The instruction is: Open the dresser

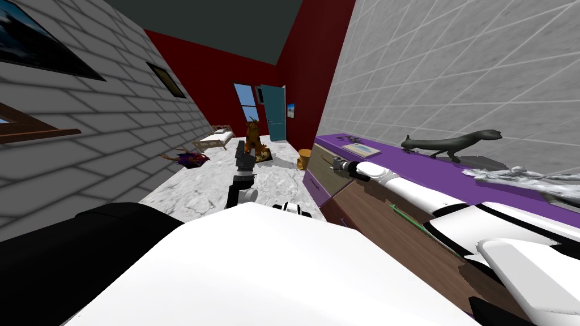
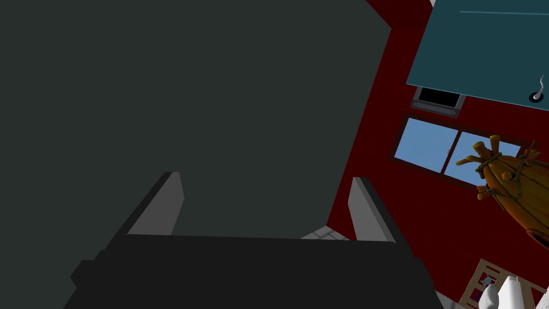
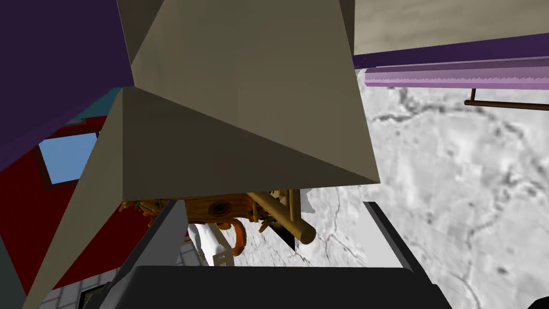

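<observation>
Your dresser (image 1: 374, 218), purple-topped with a wood front, runs along the right side of the head view. Your right gripper (image 1: 335, 164) is at its far end, just right of centre, fingers spread apart close before a tan panel (image 3: 246, 107). Your left gripper (image 1: 242, 151) stands at centre, fingers likewise apart.

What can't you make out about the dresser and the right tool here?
Head view: whether the right tool touches the dresser; too small there.
Right wrist view: the whole of the dark bar handle; the right edge cuts it off.
Head view: the dresser's front, partly behind the right arm; near end cut off by the edge.
Head view: small dark things on its far end; too small to name.
</observation>
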Controlling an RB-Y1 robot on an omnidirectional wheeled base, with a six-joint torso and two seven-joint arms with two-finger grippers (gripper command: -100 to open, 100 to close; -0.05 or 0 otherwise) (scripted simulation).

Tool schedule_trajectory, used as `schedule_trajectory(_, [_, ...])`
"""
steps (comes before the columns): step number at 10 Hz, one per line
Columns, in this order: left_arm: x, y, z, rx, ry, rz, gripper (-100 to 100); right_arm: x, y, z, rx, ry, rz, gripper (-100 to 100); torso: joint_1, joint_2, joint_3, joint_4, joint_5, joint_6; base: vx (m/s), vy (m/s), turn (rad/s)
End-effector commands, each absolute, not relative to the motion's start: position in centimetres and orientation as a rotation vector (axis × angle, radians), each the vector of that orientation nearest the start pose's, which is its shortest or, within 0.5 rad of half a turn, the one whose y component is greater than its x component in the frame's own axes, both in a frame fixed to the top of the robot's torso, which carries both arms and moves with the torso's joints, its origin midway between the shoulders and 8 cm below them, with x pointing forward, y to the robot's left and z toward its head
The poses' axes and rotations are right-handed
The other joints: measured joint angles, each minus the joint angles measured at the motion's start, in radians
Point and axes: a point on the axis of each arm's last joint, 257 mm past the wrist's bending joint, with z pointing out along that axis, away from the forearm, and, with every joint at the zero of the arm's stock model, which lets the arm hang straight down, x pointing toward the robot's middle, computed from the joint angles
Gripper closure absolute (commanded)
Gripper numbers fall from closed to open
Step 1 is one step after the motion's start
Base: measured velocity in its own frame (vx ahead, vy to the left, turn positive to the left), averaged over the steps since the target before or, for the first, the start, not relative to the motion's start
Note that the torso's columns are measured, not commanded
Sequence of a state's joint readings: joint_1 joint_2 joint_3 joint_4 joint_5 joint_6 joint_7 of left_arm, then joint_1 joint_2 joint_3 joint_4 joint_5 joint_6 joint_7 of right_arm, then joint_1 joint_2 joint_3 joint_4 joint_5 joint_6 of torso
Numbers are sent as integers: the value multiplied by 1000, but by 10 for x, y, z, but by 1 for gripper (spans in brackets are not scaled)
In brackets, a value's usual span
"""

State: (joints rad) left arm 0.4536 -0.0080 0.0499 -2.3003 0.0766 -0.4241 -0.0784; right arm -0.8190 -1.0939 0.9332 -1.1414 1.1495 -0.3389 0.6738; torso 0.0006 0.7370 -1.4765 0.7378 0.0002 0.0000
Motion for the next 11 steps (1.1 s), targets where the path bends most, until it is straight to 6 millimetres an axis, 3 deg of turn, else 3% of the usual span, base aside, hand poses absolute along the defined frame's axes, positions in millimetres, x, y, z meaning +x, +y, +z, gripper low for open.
schedule_trajectory(1, [351, 301, 35, -687, 585, -1244, 0, 623, -320, -182, -1849, 1178, -669, -100, 0, 0, 0, 0, 0, 0, -24, -54, 33])
schedule_trajectory(3, [351, 301, 35, -687, 585, -1244, 0, 624, -319, -182, -1843, 1178, -675, -100, 2, 0, 0, 0, 0, 0, -5, -13, 1])
schedule_trajectory(4, [351, 301, 35, -687, 585, -1244, 0, 624, -319, -182, -1843, 1178, -675, 100, 2, 0, 0, 0, 0, 0, 0, 0, 0])
schedule_trajectory(8, [351, 301, 35, -687, 585, -1245, 0, 624, -317, -178, -1843, 1174, -671, 100, 7, 4, 3, 1, 2, -3, -94, 141, -15])
schedule_trajectory(11, [351, 301, 35, -687, 585, -1245, 0, 622, -315, -182, -1850, 1175, -661, 100, -4, 0, 0, 3, 1, 0, -79, 118, -3])
